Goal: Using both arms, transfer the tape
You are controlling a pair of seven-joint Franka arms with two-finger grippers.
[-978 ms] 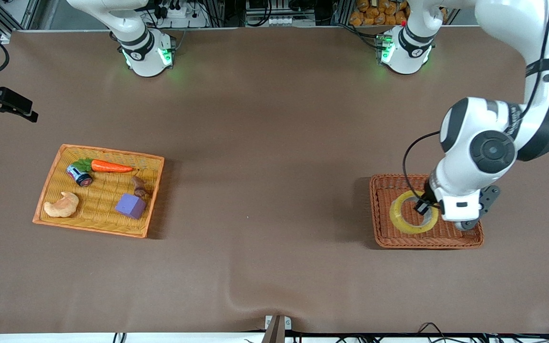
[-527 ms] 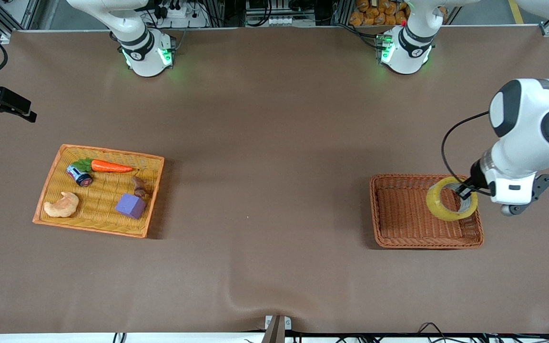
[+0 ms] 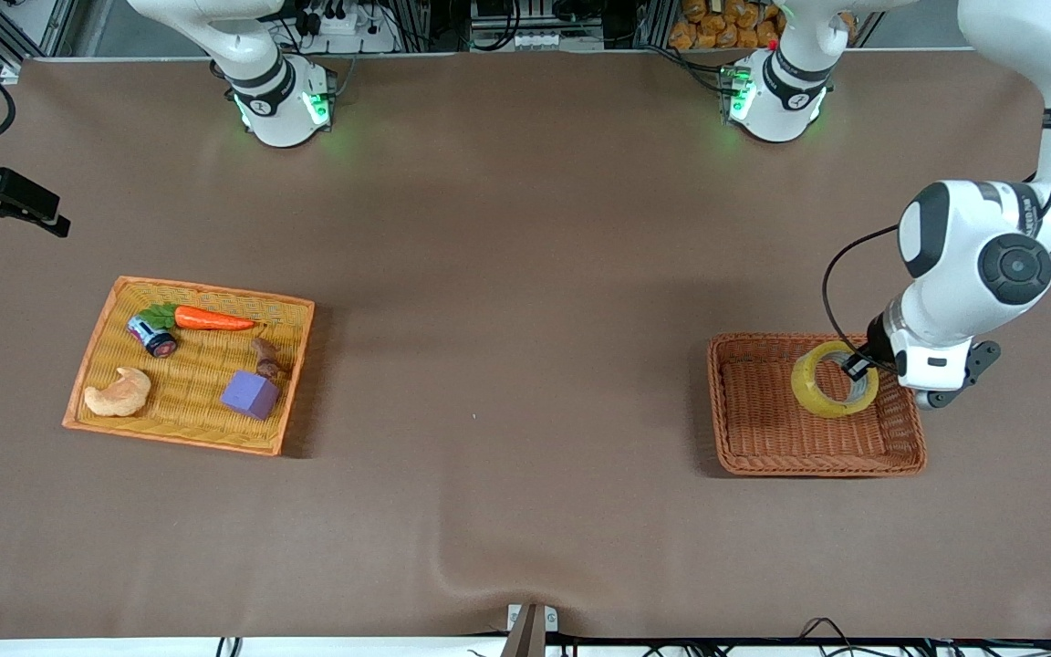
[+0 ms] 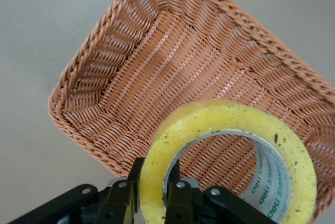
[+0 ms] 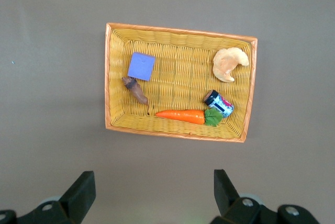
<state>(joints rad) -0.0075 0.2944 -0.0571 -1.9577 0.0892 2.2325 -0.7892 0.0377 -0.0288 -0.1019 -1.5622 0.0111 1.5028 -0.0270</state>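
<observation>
The tape, a yellowish ring with a grey core, hangs tilted in the air over the brown wicker basket. My left gripper is shut on the ring's wall, one finger inside the hole and one outside. In the left wrist view the tape fills the space in front of my left gripper, with the brown basket empty below. My right gripper is open and empty, high over the table beside the yellow basket. It is at the left edge of the front view.
The yellow basket at the right arm's end holds a purple cube, a carrot, a croissant, a small can and a brown acorn-like piece. My black right gripper juts in at that end.
My left gripper held the tape in the air over the brown basket, swung it toward the left arm's end of the table, then came partway back and lower, still over the basket. The right arm has not moved.
</observation>
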